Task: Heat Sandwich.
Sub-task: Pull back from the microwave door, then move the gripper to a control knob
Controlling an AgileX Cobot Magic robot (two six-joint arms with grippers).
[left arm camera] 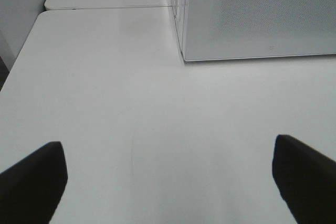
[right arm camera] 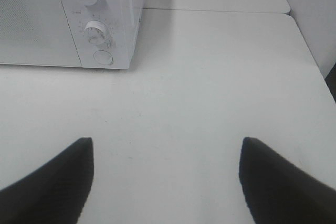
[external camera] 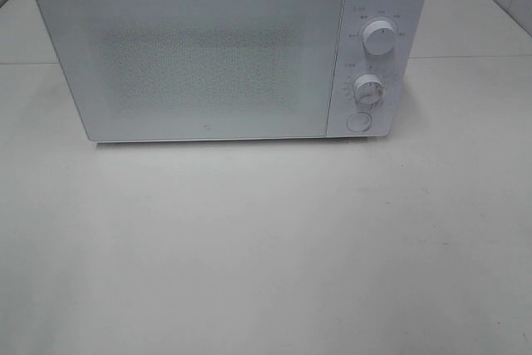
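Note:
A white microwave (external camera: 199, 56) stands at the back of the white table with its door shut. It has two knobs (external camera: 379, 39) and a round button (external camera: 359, 121) on its right panel. The sandwich is not in view in any frame. Neither gripper shows in the exterior high view. In the left wrist view my left gripper (left arm camera: 168, 182) is open and empty over bare table, near the microwave's left front corner (left arm camera: 185, 59). In the right wrist view my right gripper (right arm camera: 165, 182) is open and empty, near the microwave's control panel (right arm camera: 97, 30).
The white table (external camera: 266, 247) spreads in front of the microwave. A seam between table tops runs behind it (left arm camera: 105, 8). The table's left edge (left arm camera: 21, 56) and right edge (right arm camera: 315, 61) show in the wrist views.

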